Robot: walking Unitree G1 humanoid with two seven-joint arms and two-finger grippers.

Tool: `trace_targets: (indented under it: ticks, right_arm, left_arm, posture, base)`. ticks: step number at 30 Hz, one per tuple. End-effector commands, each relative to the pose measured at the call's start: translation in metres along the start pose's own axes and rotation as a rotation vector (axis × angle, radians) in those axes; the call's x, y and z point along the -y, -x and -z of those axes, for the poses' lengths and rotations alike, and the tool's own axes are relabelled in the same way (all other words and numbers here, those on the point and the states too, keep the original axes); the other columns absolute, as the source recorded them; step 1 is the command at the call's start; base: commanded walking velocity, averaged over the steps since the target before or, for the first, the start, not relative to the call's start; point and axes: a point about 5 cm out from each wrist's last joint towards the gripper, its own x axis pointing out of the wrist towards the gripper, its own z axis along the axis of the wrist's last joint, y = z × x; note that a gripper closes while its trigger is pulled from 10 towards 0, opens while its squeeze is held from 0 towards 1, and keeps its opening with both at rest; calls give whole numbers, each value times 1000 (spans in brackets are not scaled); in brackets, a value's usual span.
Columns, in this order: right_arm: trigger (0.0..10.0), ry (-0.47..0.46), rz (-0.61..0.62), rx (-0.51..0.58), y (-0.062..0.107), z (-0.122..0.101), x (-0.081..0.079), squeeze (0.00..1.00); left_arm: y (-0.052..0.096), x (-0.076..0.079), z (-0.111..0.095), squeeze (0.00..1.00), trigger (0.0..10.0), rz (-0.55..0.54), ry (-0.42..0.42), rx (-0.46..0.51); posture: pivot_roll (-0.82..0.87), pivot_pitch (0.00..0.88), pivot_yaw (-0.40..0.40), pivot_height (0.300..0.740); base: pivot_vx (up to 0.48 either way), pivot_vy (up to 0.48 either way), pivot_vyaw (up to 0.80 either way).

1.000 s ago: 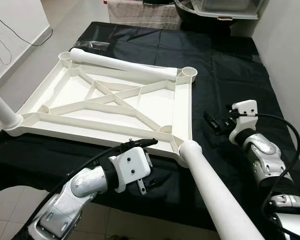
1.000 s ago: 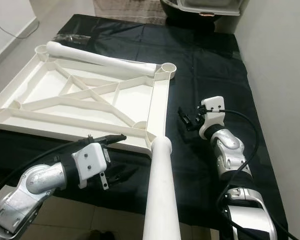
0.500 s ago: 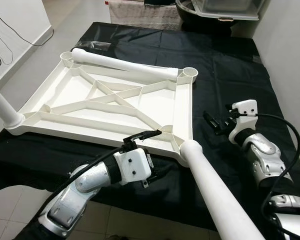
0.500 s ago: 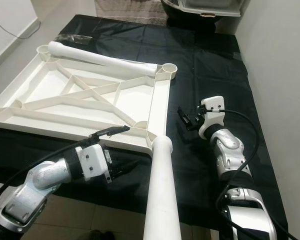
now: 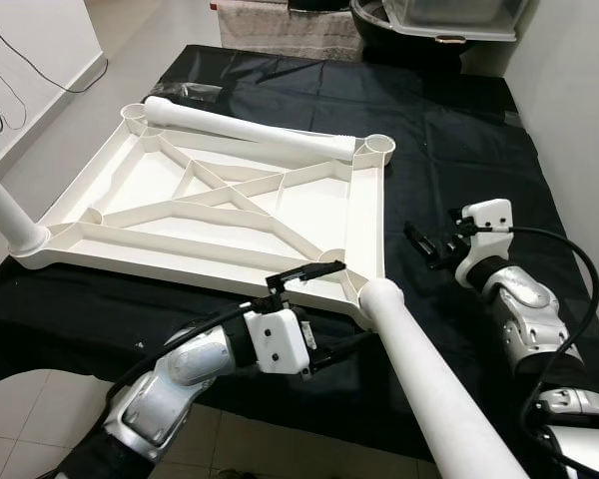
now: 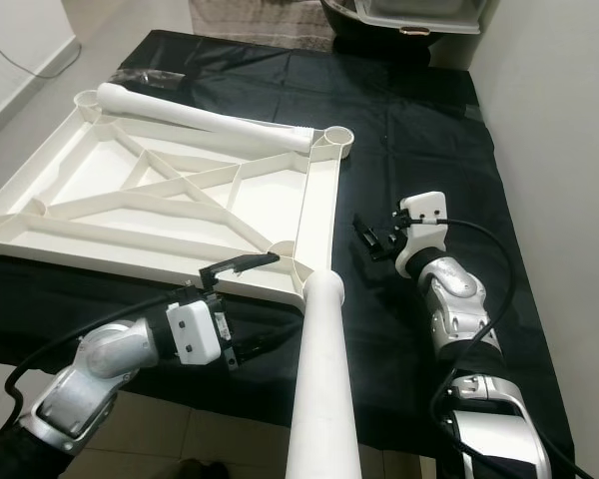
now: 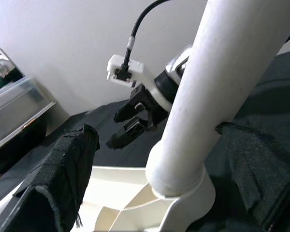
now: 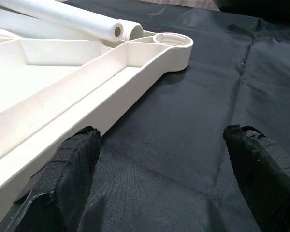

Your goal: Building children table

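An upturned white tabletop (image 5: 220,215) lies on a black sheet (image 5: 449,140). At its near corner, the left gripper (image 5: 334,304) spreads wide just short of an upright fitted leg (image 5: 419,374). Beside the tabletop's right edge, the right gripper (image 5: 426,246) hovers open, empty. A careless squeeze or sideways push could tilt the leg in its socket.

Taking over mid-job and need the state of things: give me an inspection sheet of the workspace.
Surface: black cloth over a table.
Job's things: white tabletop upside down; near-right leg fitted upright; near-left leg fitted; two loose legs lying across the far edge.
Clutter: clear plastic bag at far cloth edge.
Grippers: left gripper open, jaws just short of the near-right leg; right gripper open over cloth.
Cables: black wire along the wall.
Surroundings: plastic bin, tiled floor.
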Motion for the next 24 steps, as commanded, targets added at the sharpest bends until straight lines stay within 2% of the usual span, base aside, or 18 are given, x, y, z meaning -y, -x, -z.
trace_targets:
  ticks: [1, 13, 24]
  right_arm:
    - [10000, -7, -5, 12, 0, 1, -2, 0]
    - [10000, -7, -14, 24, 0, -2, -4, 0]
    - [10000, -7, -15, 36, 0, -5, -4, 0]
  left_arm:
    - [-1, 5, 1, 0, 10000, 28, 1, 18]
    - [-25, 18, 3, 0, 10000, 127, -6, 148]
    - [-43, 16, 4, 0, 10000, 129, -23, 218]
  posture:
    - [122, 162, -67, 740]
    - [108, 161, -57, 740]
    - [102, 170, -53, 740]
  base:
    - [0, 0, 0]
    - [0, 0, 0]
    - [0, 0, 0]
